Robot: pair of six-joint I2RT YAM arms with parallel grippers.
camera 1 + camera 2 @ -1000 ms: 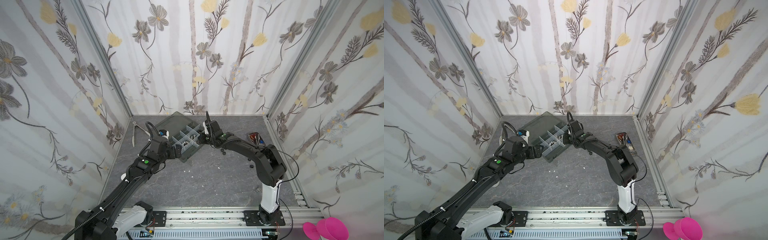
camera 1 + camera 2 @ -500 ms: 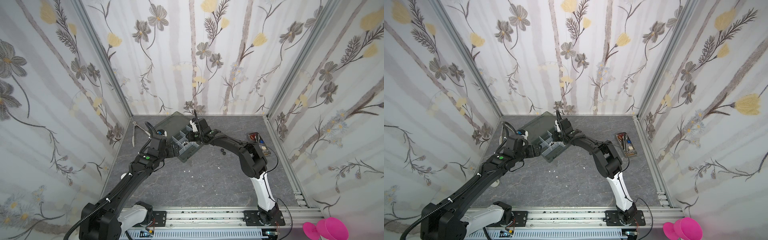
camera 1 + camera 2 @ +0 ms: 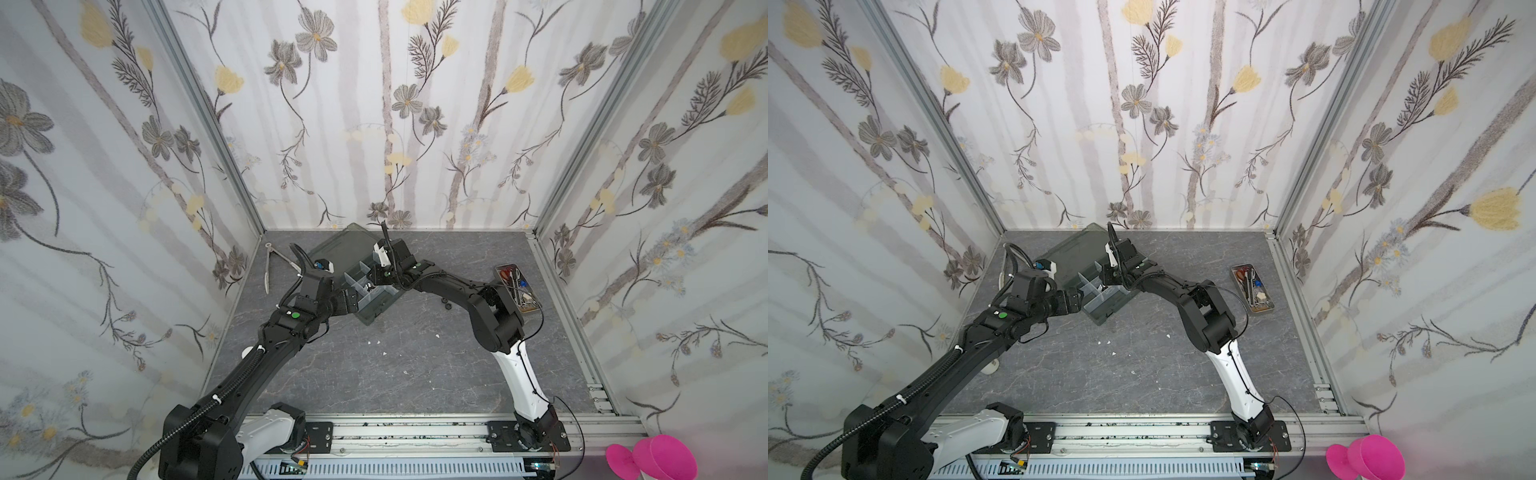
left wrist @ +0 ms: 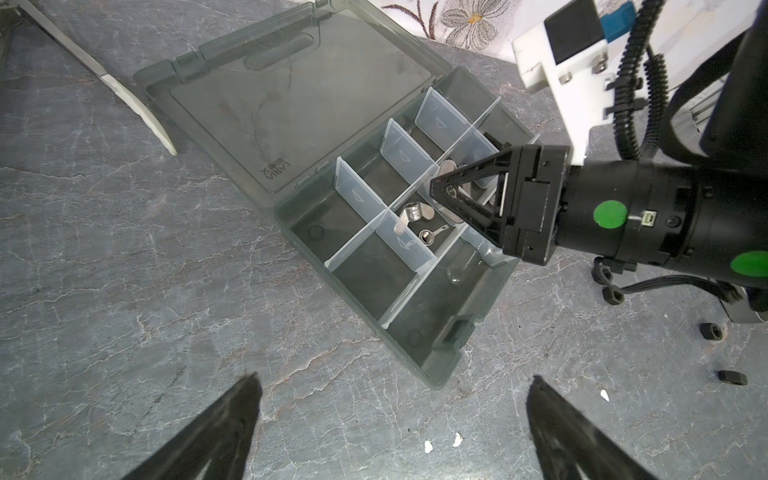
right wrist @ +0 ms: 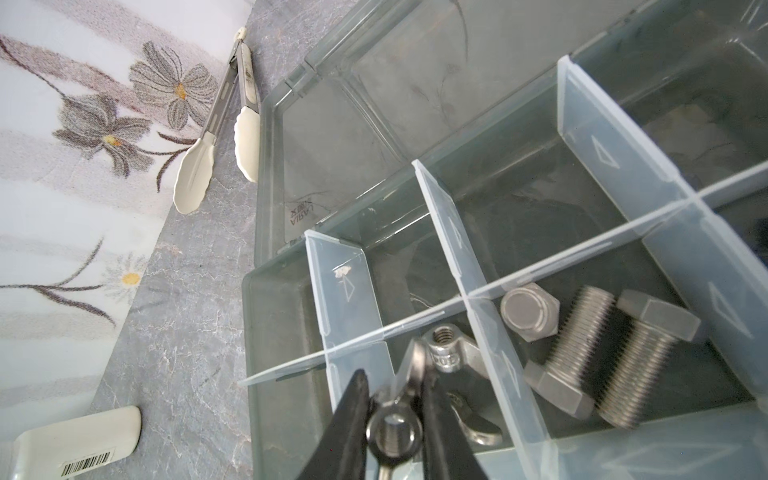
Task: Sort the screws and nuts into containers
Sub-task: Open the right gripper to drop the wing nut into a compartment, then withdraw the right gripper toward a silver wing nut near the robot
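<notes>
My left gripper (image 4: 392,377) hangs nearest, fingers spread wide and empty, just short of the near corner of the smoky-grey organizer box (image 4: 444,365). Right of the box, loose black hex nuts (image 4: 710,331) lie on the table beside my right arm, so that arm is the nearer one for them. Farther in, my right gripper (image 4: 444,189) tips down over a middle compartment. Its fingers are barely apart with a silver wing nut (image 5: 390,428) between them, wings running along the fingers. Whether I grip it or it hangs loose I cannot tell. Straight below lies another wing nut (image 5: 446,353), and silver hex bolts (image 5: 623,365) sit one divider over. Tongs (image 5: 216,124) lie far left.
</notes>
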